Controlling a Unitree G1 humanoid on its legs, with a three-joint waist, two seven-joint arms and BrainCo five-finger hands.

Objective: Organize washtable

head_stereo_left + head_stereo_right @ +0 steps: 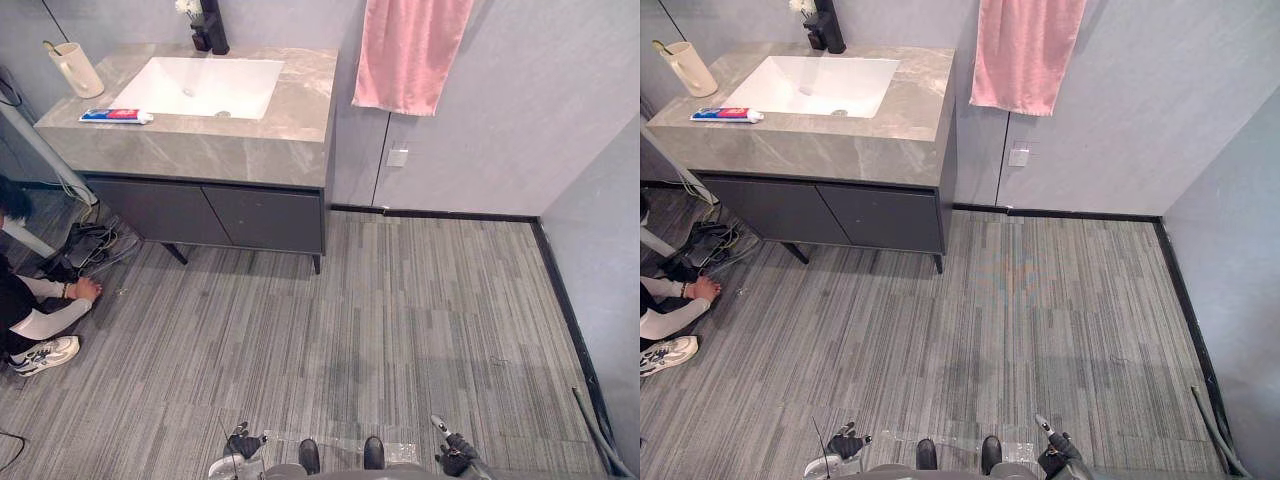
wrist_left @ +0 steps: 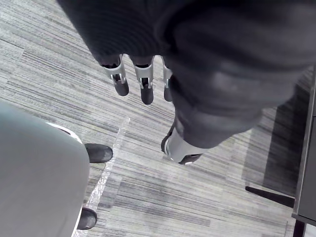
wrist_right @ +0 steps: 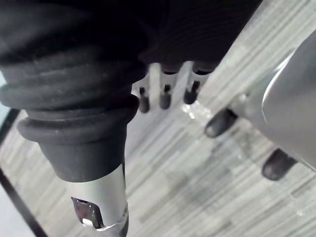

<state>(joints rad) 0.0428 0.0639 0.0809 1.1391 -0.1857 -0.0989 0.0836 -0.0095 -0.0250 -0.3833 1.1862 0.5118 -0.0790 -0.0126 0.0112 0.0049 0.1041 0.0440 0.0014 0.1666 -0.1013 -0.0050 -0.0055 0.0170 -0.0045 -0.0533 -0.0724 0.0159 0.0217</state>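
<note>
A grey marble washtable (image 1: 200, 150) with a white sink (image 1: 200, 85) stands at the far left against the wall. On it lie a toothpaste tube (image 1: 116, 116) in front of the sink and a beige cup (image 1: 76, 68) with a toothbrush at the left corner. A black faucet (image 1: 214, 25) rises behind the sink. My left hand (image 1: 243, 443) and right hand (image 1: 455, 458) hang low at the near edge, far from the table. In the wrist views the left hand's fingers (image 2: 143, 81) and the right hand's fingers (image 3: 165, 94) hang straight, holding nothing.
A pink towel (image 1: 410, 50) hangs on the wall right of the washtable. A person (image 1: 35, 320) crouches on the floor at the left, beside cables (image 1: 90, 245) under the cabinet. Striped grey floor (image 1: 380, 320) lies between me and the washtable.
</note>
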